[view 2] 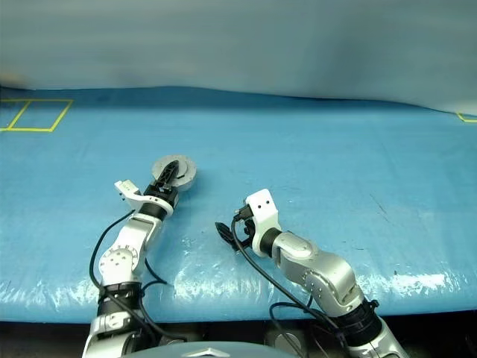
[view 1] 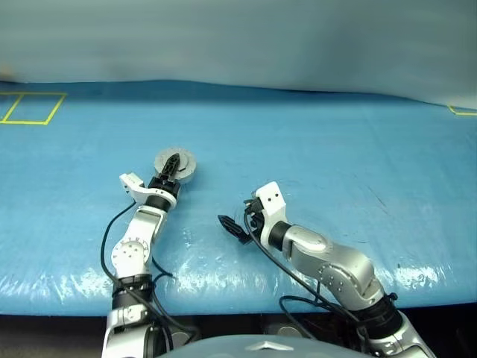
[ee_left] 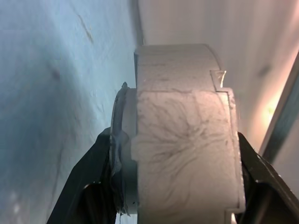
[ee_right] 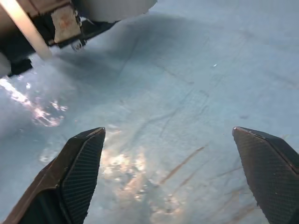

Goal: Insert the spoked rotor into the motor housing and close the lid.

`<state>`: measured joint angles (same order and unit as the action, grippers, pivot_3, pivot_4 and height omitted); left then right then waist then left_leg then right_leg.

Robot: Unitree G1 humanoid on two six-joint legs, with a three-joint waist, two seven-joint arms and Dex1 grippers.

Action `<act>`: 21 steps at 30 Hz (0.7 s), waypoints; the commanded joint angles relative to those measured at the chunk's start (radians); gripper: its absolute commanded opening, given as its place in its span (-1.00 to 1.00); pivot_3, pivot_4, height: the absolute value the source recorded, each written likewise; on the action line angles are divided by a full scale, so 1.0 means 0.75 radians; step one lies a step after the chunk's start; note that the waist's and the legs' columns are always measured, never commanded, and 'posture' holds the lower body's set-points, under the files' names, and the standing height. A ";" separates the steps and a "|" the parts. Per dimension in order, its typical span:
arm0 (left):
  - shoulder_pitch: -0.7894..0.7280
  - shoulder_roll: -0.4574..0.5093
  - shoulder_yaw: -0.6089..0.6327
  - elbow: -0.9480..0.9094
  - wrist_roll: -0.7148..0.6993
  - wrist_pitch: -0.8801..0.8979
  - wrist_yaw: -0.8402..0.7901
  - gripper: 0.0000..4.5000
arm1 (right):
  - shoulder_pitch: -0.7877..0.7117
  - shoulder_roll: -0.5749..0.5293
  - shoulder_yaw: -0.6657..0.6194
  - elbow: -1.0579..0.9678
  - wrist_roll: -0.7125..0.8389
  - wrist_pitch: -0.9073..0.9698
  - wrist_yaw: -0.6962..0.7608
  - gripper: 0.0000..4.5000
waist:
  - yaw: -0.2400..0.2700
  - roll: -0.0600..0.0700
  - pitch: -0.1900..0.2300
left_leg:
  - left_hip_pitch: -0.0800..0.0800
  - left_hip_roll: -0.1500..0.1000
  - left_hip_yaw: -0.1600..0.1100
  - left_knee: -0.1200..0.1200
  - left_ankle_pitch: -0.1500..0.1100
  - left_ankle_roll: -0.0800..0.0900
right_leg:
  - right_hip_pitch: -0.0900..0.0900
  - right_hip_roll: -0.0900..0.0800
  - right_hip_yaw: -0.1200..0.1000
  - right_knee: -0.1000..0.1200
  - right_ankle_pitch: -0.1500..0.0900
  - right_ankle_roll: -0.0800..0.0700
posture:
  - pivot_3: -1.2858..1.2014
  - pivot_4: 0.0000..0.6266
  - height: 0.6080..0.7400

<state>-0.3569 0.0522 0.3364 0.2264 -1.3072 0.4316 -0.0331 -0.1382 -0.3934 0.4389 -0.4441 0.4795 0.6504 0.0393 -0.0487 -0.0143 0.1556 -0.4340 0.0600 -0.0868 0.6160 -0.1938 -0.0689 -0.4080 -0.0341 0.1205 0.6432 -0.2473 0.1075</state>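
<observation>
The motor housing point(view 1: 185, 171) is a round grey puck just above the blue table cover, left of centre. Its lid point(ee_left: 187, 140) lies shut on it, so the inside is hidden, and the spoked rotor is out of view. My left gripper point(view 1: 172, 165) reaches forward and is shut on the motor housing across its thickness. One black finger point(ee_left: 254, 177) lies over the top face and the other finger point(ee_left: 91, 182) is at the underside. My right gripper point(view 1: 232, 228) hangs low over the cover nearer the front, right of the housing. Its fingers point(ee_right: 81, 168) are open with nothing between them.
A blue plastic sheet point(view 1: 335, 164) covers the whole table, wrinkled and shiny along the front edge point(view 1: 246, 287). A yellow tape square point(view 1: 33, 108) marks the far left and a yellow corner mark point(view 1: 462, 112) the far right. A grey wall stands behind.
</observation>
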 commanded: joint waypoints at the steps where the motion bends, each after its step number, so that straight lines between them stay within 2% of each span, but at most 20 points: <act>1: -0.225 0.044 0.031 0.197 0.077 0.011 -0.115 0.05 | 0.044 0.007 0.040 -0.030 -0.232 -0.176 -0.006 1.00 | 0.008 0.000 0.000 | 0.000 0.000 0.000 -0.001 0.000 0.000 | -0.001 0.000 0.000 0.000 0.000 0.000 | 0.03 -0.52 1.00; 4: -0.370 0.071 0.059 0.405 0.162 -0.003 -0.189 0.05 | 0.082 0.011 0.062 0.005 -0.377 -0.237 -0.007 1.00 | 0.015 -0.001 0.000 | -0.001 0.000 -0.001 -0.002 0.000 0.000 | -0.001 0.000 -0.001 -0.001 0.000 0.000 | 0.03 -0.52 1.00; 11: -0.698 0.110 0.074 0.953 0.470 -0.159 -0.325 0.05 | 0.149 0.127 0.003 0.029 -0.467 -0.214 0.004 1.00 | 0.012 -0.001 0.001 | -0.002 0.000 -0.002 -0.004 0.000 -0.001 | -0.002 0.000 -0.001 -0.001 0.001 -0.004 | 0.03 -0.52 1.00; 17: -0.803 0.112 0.123 1.194 0.626 -0.218 -0.301 0.05 | 0.145 0.177 0.000 0.019 -0.533 -0.182 0.044 1.00 | 0.009 -0.002 0.001 | -0.001 0.000 -0.002 -0.005 0.001 -0.001 | -0.003 0.000 -0.001 0.000 0.001 -0.004 | 0.03 -0.52 1.00; 21: -0.758 0.137 0.153 1.207 0.685 -0.183 -0.275 0.62 | 0.153 0.218 -0.015 0.009 -0.538 -0.143 0.059 1.00 | 0.005 -0.002 0.001 | 0.002 0.000 -0.002 -0.005 0.001 -0.002 | 0.000 0.000 -0.001 0.001 0.000 -0.003 | 0.03 -0.52 1.00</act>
<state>-0.9396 0.1282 0.4325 1.1311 -0.8230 0.2836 -0.2557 -0.0241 -0.2442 0.4439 -0.4025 0.0793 0.5350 0.0764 -0.0446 -0.0155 0.1564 -0.4308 0.0603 -0.0881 0.6123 -0.1929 -0.0703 -0.4068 -0.0338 0.1194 0.6443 -0.2476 0.1065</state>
